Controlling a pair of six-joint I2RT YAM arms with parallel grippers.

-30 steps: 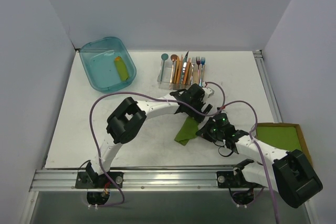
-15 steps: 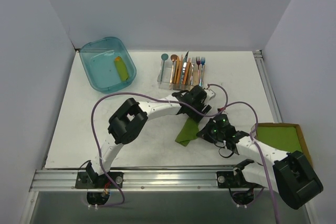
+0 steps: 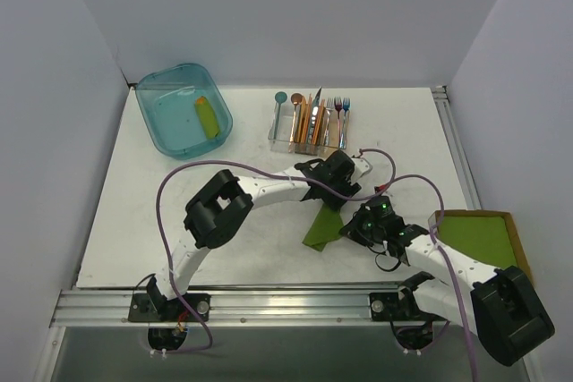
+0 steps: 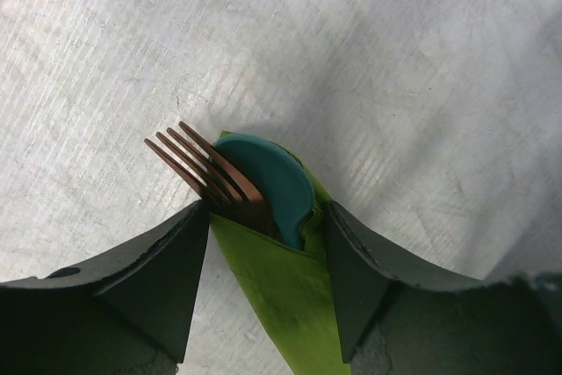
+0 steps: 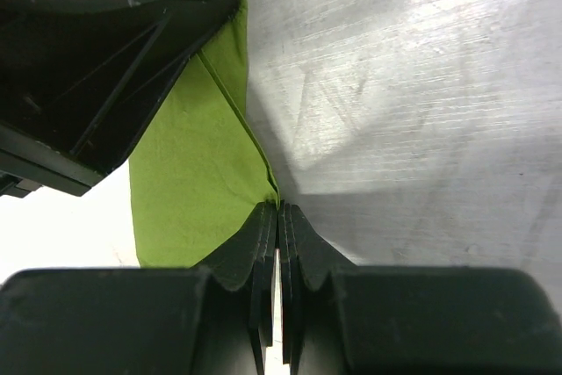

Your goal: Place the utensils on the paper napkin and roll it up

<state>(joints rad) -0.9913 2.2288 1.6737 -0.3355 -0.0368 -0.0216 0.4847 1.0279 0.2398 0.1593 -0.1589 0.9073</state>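
The paper napkin lies folded into a long lime-green wrap at the table's middle. In the left wrist view the napkin wraps the utensils. The copper fork's tines and the teal spoon's bowl stick out of its top. My left gripper straddles that top end, its fingertips against both sides of the wrap. My right gripper is shut, pinching the edge of the napkin low at the table. From above, the left gripper and right gripper meet over the wrap.
A clear caddy of coloured cutlery stands at the back centre. A teal bin holding a yellow-green item sits back left. A stack of green sheets in brown cardboard lies at the right edge. Purple cables loop over both arms.
The left gripper's jaws have narrowed from wide apart to snug around the wrap's top end, and it has stayed in nearly the same place. The right gripper stays shut and has slid slightly right.
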